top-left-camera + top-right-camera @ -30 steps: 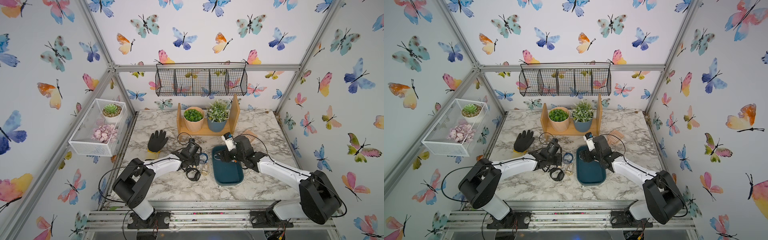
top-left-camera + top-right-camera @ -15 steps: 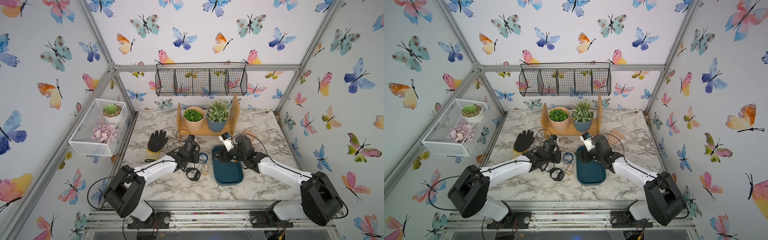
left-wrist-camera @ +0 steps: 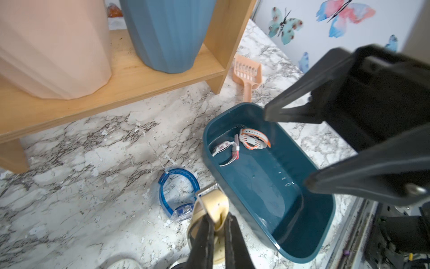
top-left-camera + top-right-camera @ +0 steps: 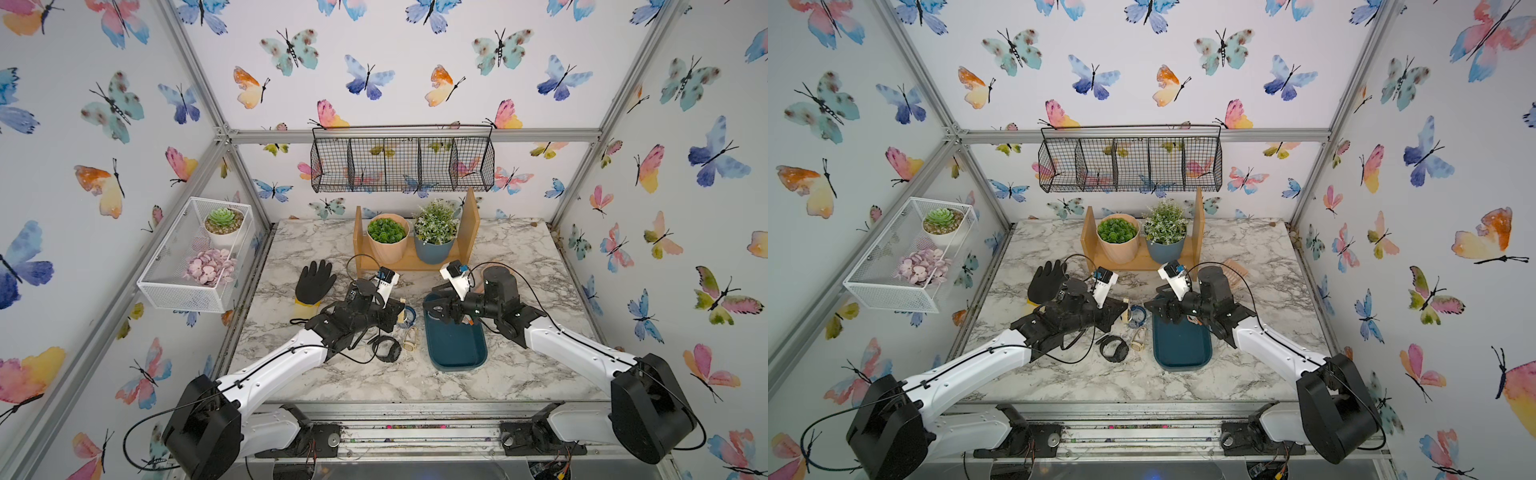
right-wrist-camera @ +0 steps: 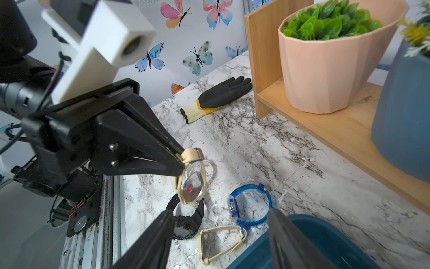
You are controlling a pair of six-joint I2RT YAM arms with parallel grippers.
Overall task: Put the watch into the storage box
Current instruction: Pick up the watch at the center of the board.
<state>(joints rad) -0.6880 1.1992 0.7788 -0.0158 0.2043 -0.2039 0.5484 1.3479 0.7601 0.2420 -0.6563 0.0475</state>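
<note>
- While the left jaws stand pinched tight on the strap of the cream watch (image 5: 192, 186), its case dangles below their tips. It is outside the storage box (image 4: 457, 349), just beside the long wall that faces the left arm.
- The hanging case sits close over a black watch (image 5: 186, 223) lying on the marble worktop (image 4: 374, 386).
- The right jaws are spread well apart with nothing between them, poised over the far end of the storage box.
- Inside that far end lie a white-and-orange watch (image 3: 253, 139) and a white-and-pink watch (image 3: 223, 149), side by side.
- On the worktop beside the box rest a blue watch (image 5: 232, 205) and a second cream watch (image 5: 201, 244).
</note>
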